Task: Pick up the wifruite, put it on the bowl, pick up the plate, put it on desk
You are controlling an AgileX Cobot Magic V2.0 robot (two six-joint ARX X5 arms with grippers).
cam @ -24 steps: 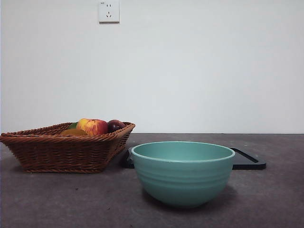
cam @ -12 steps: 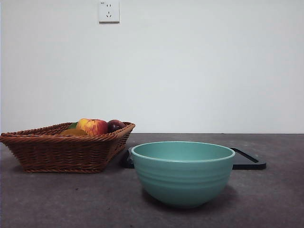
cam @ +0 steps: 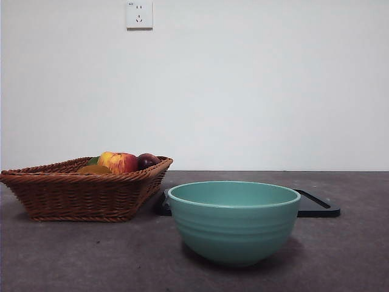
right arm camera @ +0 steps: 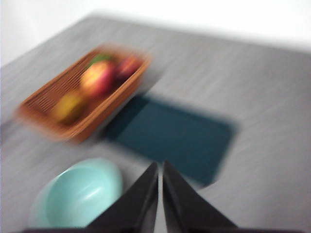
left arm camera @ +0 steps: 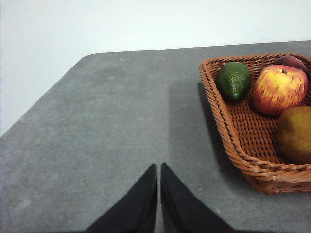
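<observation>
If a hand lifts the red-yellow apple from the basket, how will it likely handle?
The apple looks round and smooth, so it may slip between narrow jaws and would probably roll if set on the desk. Nestled among fruit in the basket, it should stay put until gripped.

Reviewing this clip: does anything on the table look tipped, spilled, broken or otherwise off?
Nothing stands out. The teal-green ceramic bowl sits upright and empty, the brown wicker basket holds its fruit, and the flat dark tray lies level behind the bowl. Only the right wrist view is motion-blurred.
</observation>
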